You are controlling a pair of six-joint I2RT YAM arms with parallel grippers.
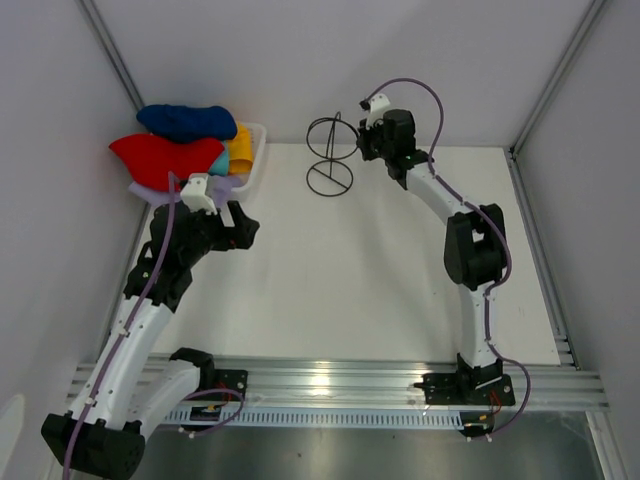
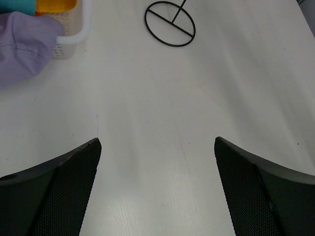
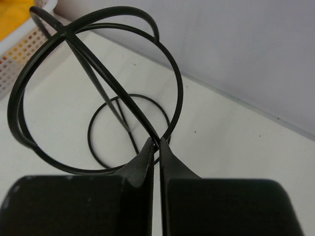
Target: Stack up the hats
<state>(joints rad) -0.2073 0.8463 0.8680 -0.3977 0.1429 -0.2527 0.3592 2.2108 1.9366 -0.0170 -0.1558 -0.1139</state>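
Several hats are heaped in and over a white basket (image 1: 257, 148) at the back left: a dark blue hat (image 1: 186, 122) on top, a red hat (image 1: 163, 155) below it, a yellow hat (image 1: 240, 146), a teal hat (image 1: 218, 164) and a lilac hat (image 1: 148, 188) drooping onto the table. In the left wrist view the lilac hat (image 2: 22, 46) lies at the upper left. My left gripper (image 1: 245, 228) (image 2: 157, 141) hangs open over bare table, just in front of the basket. My right gripper (image 1: 368, 140) (image 3: 156, 141) is shut on a ring of the black wire stand (image 1: 330, 156) (image 3: 181, 96).
The wire stand is upright at the back centre, its round base (image 2: 170, 23) on the table. The basket's corner (image 2: 74, 34) (image 3: 19, 49) is near it on the left. Walls close off the back and both sides. A metal rail (image 1: 330, 380) runs along the near edge.
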